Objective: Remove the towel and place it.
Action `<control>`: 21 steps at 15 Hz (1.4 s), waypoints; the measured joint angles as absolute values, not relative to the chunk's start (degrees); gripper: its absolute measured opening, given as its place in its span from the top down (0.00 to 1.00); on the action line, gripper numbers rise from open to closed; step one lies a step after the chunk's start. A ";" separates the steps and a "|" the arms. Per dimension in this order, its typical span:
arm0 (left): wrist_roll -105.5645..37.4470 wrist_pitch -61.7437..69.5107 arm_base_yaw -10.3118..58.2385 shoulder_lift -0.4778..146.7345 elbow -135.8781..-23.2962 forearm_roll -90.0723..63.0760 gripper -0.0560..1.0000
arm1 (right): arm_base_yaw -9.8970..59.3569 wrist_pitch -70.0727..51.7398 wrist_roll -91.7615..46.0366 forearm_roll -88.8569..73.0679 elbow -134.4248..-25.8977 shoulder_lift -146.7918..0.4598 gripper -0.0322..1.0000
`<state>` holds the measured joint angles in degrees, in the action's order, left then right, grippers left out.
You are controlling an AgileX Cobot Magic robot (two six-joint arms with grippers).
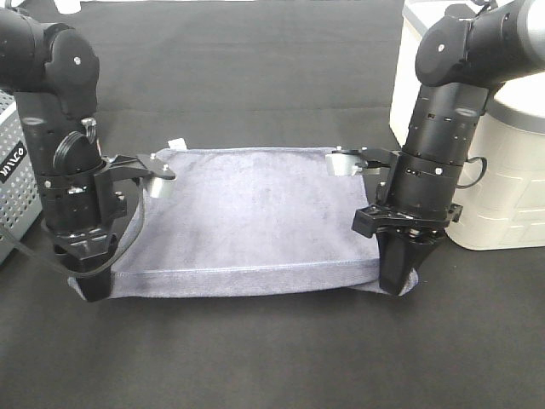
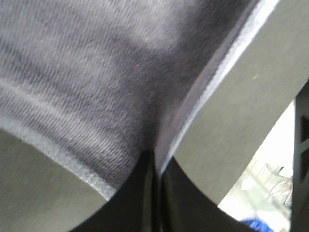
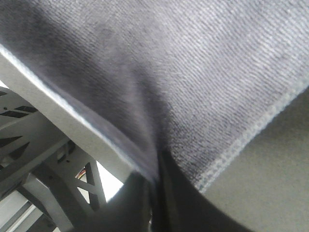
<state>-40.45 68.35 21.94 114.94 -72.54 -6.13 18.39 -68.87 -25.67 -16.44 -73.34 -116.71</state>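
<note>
The towel (image 1: 255, 213) lies spread across the middle of the frame on the table (image 1: 255, 358). Its tag (image 1: 176, 143) sticks out at the towel's upper-left corner. The left gripper (image 1: 94, 288) stands at the towel's lower-left corner and the right gripper (image 1: 396, 283) at its lower-right corner, and each pinches the cloth there. A bin (image 1: 502, 187) stands at the upper right of the frame, just beside the towel's right edge. A box (image 1: 8, 170) sits at the left edge of the frame, left of the towel and apart from it.
</note>
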 joint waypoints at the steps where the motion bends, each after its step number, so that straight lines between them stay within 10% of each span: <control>1: -39.65 68.53 21.94 114.94 -72.54 -4.76 0.89 | 18.33 -68.98 -25.67 -16.44 -73.34 -116.71 0.82; 9: -30.37 69.04 21.77 114.94 -72.48 -3.38 0.48 | 18.33 -69.33 -22.12 -17.82 -67.32 -116.60 0.37; 21: -11.57 67.61 22.29 114.94 -72.48 -5.44 0.44 | 18.33 -69.44 -11.75 -19.42 -67.32 -100.27 0.31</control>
<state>-11.57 67.61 22.29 114.94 -72.48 -5.44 18.33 -69.44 -11.75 -19.42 -67.32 -100.27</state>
